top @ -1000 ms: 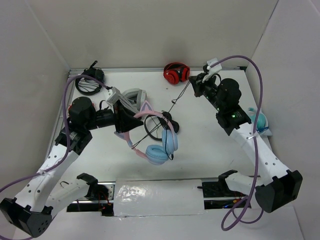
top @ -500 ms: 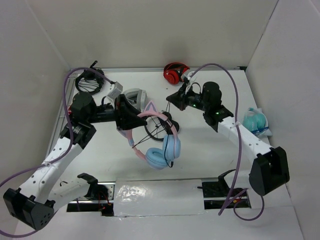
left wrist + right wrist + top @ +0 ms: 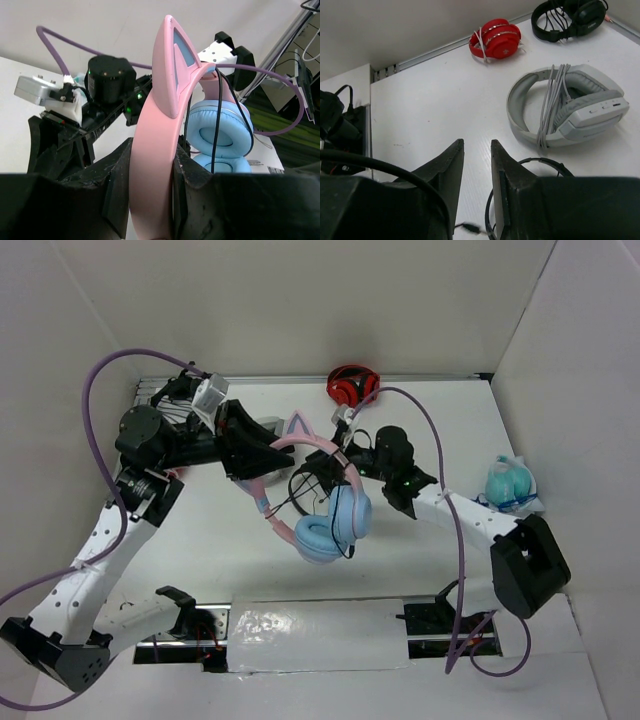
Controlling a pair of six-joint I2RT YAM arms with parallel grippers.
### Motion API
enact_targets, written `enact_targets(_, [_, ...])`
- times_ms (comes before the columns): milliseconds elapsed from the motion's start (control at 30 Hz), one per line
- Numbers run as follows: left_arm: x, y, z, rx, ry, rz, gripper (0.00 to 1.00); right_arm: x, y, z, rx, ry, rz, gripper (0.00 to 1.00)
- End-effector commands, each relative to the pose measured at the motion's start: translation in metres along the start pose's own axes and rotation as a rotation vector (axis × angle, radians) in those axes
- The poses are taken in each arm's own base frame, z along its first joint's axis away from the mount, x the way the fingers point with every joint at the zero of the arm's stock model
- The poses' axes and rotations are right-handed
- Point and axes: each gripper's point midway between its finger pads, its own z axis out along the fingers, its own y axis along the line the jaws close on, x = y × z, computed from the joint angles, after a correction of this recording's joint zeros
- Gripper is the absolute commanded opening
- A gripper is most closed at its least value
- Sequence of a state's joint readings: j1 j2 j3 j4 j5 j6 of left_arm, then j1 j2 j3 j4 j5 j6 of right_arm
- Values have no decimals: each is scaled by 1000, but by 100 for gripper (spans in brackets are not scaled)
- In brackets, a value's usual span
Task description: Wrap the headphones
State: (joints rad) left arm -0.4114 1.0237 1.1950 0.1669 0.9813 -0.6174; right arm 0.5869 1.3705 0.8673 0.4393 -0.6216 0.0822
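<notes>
The headphones have a pink cat-ear headband [image 3: 300,435] and light blue ear cups [image 3: 335,525]. They hang in the air mid-table. My left gripper [image 3: 258,462] is shut on the headband [image 3: 152,165], with both fingers [image 3: 120,172] pressed to its sides. The cups [image 3: 220,132] hang beyond. The thin dark cable [image 3: 305,488] loops slack around the headband. My right gripper [image 3: 335,448] sits close beside the headband. In the right wrist view its jaws [image 3: 477,145] stand a narrow gap apart with bare table between them. A blurred cable plug [image 3: 470,228] shows low between them.
Red headphones [image 3: 352,387] [image 3: 495,39] lie at the back. A black pair [image 3: 175,400] [image 3: 570,15] is at the back left. A wrapped grey-white pair [image 3: 567,107] lies under my left arm. A teal bundle [image 3: 510,485] is at the right edge.
My left gripper has raised the headphones. My right arm swung left from the back right to the headband, and the once taut cable is now slack.
</notes>
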Motion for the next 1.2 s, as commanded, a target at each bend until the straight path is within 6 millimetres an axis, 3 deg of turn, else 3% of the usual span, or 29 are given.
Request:
enact_targets(0, [-39, -30, -4, 19, -92, 81, 0, -3, -4, 5, 14, -72, 15, 36])
enact_targets(33, [-42, -28, -4, -4, -104, 72, 0, -4, -1, 6, 3, -90, 11, 37])
enact_targets(200, [-57, -27, -9, -80, -151, 36, 0, 31, -5, 9, 26, -69, 80, 39])
enact_targets(333, [-61, -23, -10, -115, -176, 15, 0, 59, 5, 14, 2, -32, 113, 38])
enact_targets(500, [-64, -16, -10, -152, -204, -12, 0, 79, 9, 21, 38, -12, 135, 25])
enact_targets(600, [-67, -3, -13, -217, -258, -51, 0, 85, 14, 24, 69, -20, 160, 8])
enact_targets(633, [-68, 3, -14, -242, -277, -66, 0, 91, 14, 24, 98, -13, 203, 1])
enact_targets(700, [-69, 20, -17, -317, -324, -124, 0, 95, 11, 25, 166, -37, 238, 0])
enact_targets(867, [-69, 69, -32, -541, -455, -274, 0, 124, 17, 18, 282, 6, 363, 0])
enact_targets(1000, [-65, 110, -48, -729, -546, -353, 0, 136, 50, 20, 289, 60, 382, 0])
enact_targets(1067, [-55, 129, -53, -805, -561, -416, 0, 150, 49, 18, 378, 111, 379, 0])
enact_targets(1167, [-45, 153, -60, -898, -600, -481, 0, 158, 73, 28, 381, 158, 371, 0])
